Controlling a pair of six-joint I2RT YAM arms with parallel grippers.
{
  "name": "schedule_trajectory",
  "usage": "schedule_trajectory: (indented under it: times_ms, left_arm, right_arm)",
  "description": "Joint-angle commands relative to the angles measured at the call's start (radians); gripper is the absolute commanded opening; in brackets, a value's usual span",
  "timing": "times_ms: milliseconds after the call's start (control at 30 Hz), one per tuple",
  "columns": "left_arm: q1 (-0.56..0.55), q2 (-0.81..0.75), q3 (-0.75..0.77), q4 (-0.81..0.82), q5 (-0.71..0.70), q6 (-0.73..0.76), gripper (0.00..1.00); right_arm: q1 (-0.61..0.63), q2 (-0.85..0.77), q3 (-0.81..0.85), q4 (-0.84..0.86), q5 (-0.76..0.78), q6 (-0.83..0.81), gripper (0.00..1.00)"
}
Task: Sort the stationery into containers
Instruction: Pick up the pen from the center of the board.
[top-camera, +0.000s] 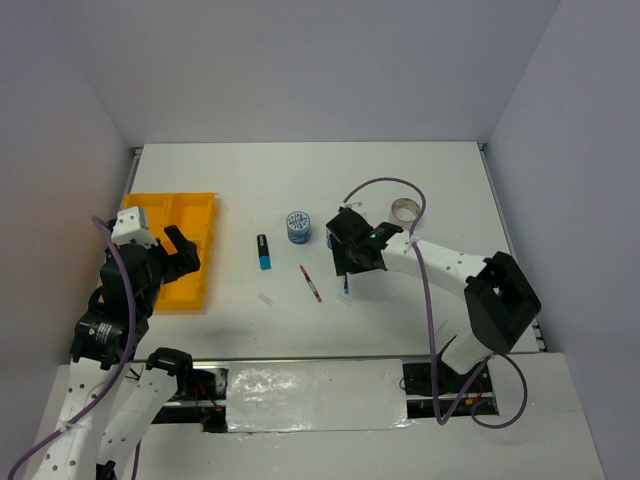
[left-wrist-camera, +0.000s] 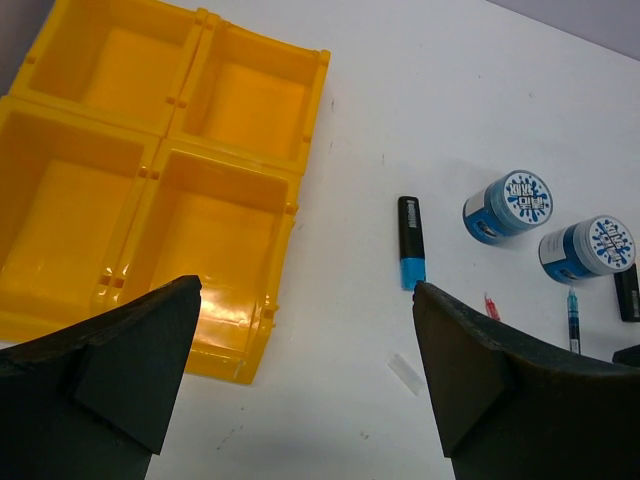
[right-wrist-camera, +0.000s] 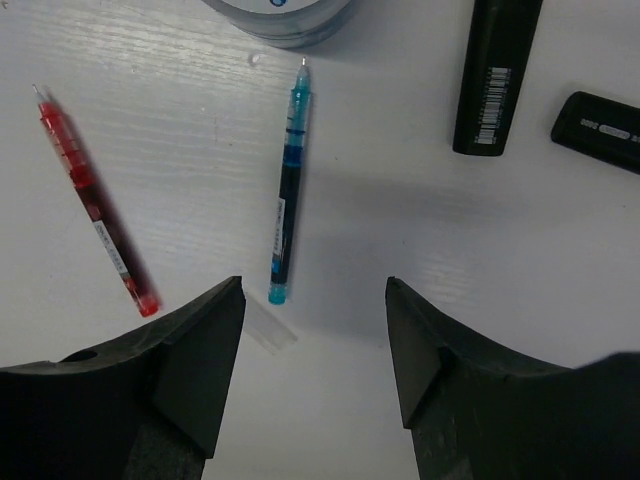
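Squarely framed by spread right jaws: blue pen (right-wrist-camera: 286, 190), teal ends, dark middle; left jaws spread.

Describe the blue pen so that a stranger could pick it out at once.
Find the right hand hovering over the white table. Just below that open hand lie two thin pens. Take the blue pen, not the red pen beside it.
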Motion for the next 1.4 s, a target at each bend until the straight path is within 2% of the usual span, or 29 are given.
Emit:
schedule_trajectory:
  times_ms: [0, 200, 533, 800, 833, 1033, 1100, 1133, 1367]
  left_arm:
    - [-0.004, 0.005, -0.003, 0.050, 0.034, 0.029, 0.99]
    - [-0.010, 0.010, -0.006, 0.058, 0.058, 0.039, 0.99]
    - [-0.024, 0.016, -0.006, 0.057, 0.061, 0.040, 0.99]
    - [-0.027, 0.021, -0.005, 0.058, 0.063, 0.040, 0.99]
    - [-0.029, 0.019, -0.006, 0.057, 0.063, 0.040, 0.99]
    - [-0.030, 0.024, -0.005, 0.057, 0.061, 0.040, 0.99]
    - [-0.032, 0.025, -0.003, 0.058, 0.058, 0.039, 0.99]
    - [-0.032, 0.027, -0.005, 0.058, 0.058, 0.040, 0.99]
    - [-0.030, 0.103, 0.043, 0.038, 0.166, 0.011, 0.99]
  right_arm:
    - [-0.006, 0.055, 0.065, 0.056, 0.008, -0.009, 0.65]
    - [-0.026, 0.142, 0.071, 0.093, -0.012, -0.006, 0.63]
    - [-0.033, 0.242, 0.064, 0.148, -0.048, -0.001, 0.50]
    - [-0.033, 0.273, 0.041, 0.162, -0.059, 0.016, 0.29]
    - [-0.035, 0.268, 0.036, 0.162, -0.056, 0.023, 0.25]
    - [-0.046, 0.195, -0.007, 0.151, -0.030, 0.040, 0.18]
    - [-0.076, 0.166, -0.024, 0.140, -0.018, 0.045, 0.09]
    - [-0.102, 0.132, -0.033, 0.137, -0.018, 0.043, 0.00]
    - [-0.139, -0.069, -0.036, 0.078, 0.021, 0.027, 0.00]
